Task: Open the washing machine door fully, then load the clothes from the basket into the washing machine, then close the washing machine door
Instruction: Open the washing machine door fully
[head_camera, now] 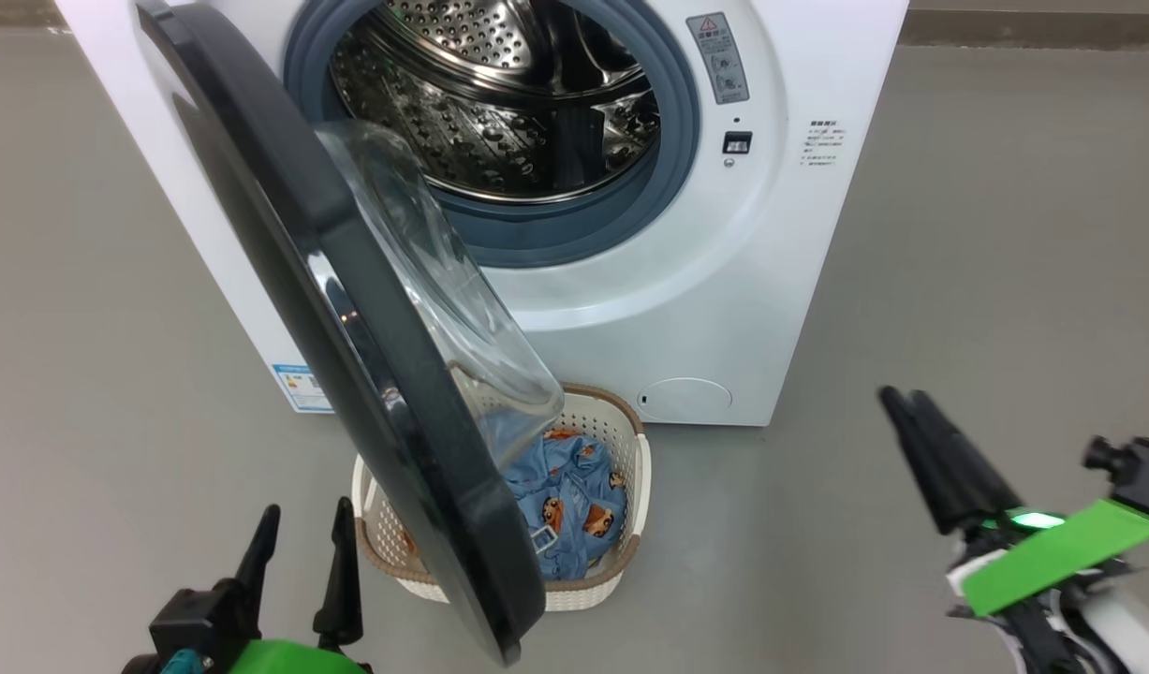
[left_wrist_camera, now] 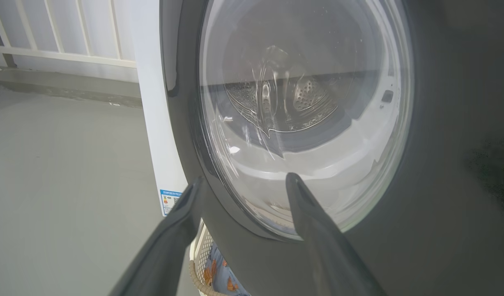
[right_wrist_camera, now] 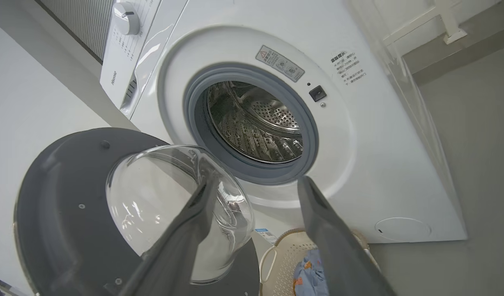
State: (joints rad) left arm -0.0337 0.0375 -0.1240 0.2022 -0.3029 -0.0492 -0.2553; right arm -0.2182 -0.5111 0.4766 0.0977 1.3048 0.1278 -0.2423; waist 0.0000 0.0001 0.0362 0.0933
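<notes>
Black door (head_camera: 284, 215) open, basket (head_camera: 632, 447) of clothes (head_camera: 565, 496), left gripper (head_camera: 307, 510), right gripper (head_camera: 902, 395) spread, seemingly empty

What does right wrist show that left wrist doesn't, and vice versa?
Right wrist's extras: dial, warning label, round cover, the drum seen directly, the door's inner side.
Left wrist's extras: the door's outer face, the drum seen through its glass.
Shared: door, drum, washer, blue sticker, basket, clothes.
</notes>
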